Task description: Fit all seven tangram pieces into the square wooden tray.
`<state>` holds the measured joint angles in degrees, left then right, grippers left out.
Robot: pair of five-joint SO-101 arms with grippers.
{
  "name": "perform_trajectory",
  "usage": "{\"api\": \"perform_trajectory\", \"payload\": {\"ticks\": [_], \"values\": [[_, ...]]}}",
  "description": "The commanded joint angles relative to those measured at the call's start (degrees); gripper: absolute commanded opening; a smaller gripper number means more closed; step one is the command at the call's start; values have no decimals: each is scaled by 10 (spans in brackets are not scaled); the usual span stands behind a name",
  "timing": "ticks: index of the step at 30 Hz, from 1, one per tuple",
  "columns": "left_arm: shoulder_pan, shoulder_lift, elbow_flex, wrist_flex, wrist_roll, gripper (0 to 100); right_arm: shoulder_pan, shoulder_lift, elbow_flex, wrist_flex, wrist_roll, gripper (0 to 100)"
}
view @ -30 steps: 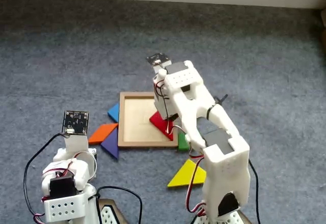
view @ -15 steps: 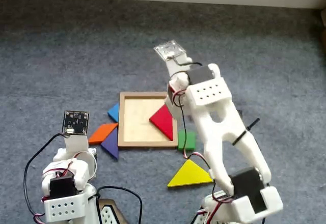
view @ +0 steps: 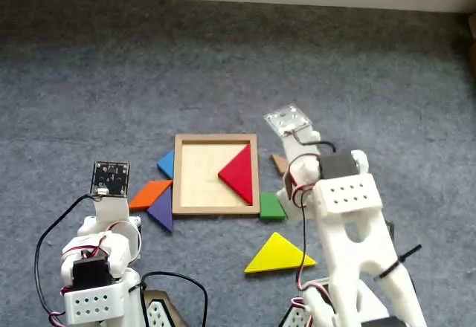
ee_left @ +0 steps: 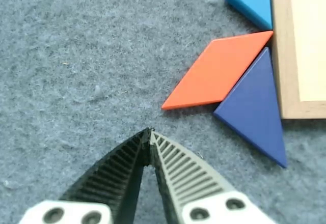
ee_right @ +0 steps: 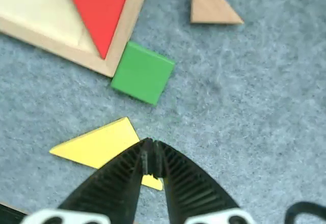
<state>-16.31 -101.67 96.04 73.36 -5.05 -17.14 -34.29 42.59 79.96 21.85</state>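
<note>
The carpet (view: 111, 67) carries all items. The right arm (view: 346, 201) has withdrawn: one second ago it reached over the tray, and it now stands to the tray's right, near the robot base. The right gripper (ee_right: 151, 145) has its jaws pressed together with nothing between them, and sits over the edge of the yellow triangle (ee_right: 99, 145). The left arm (view: 100, 260) has not moved. The left gripper (ee_left: 149, 132) is also closed and empty, over bare carpet just short of the orange parallelogram (ee_left: 219, 71). The tray (view: 216, 138) holds one piece. The yellow triangle (view: 277, 254) lies on the carpet, well apart from the tray on its near side. The red triangle (view: 239, 172) now lies flat inside the tray with its long side along the right wall; one second ago it already lay there, partly hidden by the arm. The dark blue triangle (view: 162, 206), the orange parallelogram (view: 149, 192) and the light blue triangle (view: 166, 164) touch the outside of the tray's left wall, as before. The green square (view: 271, 206) rests at the tray's near right corner. The tan triangle (view: 280, 164), earlier hidden by the arm, lies just right of the tray.
</note>
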Motion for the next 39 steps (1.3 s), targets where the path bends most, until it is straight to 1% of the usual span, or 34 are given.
{"api": "perform_trajectory", "payload": {"ticks": [1, 4, 7, 9, 13, 15, 16, 20, 23, 30, 39], "values": [[-5, -27, 12, 3, -5, 8, 2, -110, 70, -7, 55, 5], [-5, -27, 12, 3, -5, 8, -19, -160, 122, -4, 60, 6], [-5, -27, 12, 3, -5, 8, -44, -167, 146, 5, 60, 29], [-5, -27, 12, 3, -5, 8, -65, -157, 147, 22, 60, 99], [-5, -27, 12, 3, -5, 8, -129, -129, 147, 44, 60, 278], [-5, -27, 12, 3, -5, 8, -160, -116, 148, 42, 61, 324], [-5, -27, 12, 3, -5, 8, -175, -108, 147, 42, 66, 330], [-5, -27, 12, 3, -5, 8, -233, -75, 147, 42, 127, 330], [-5, -27, 12, 3, -5, 8, -255, -51, 148, 40, 156, 330], [-5, -27, 12, 3, -5, 8, -258, 3, 167, -22, 212, 330], [-5, -27, 12, 3, -5, 8, -258, 111, 210, -142, 218, 330]]}}
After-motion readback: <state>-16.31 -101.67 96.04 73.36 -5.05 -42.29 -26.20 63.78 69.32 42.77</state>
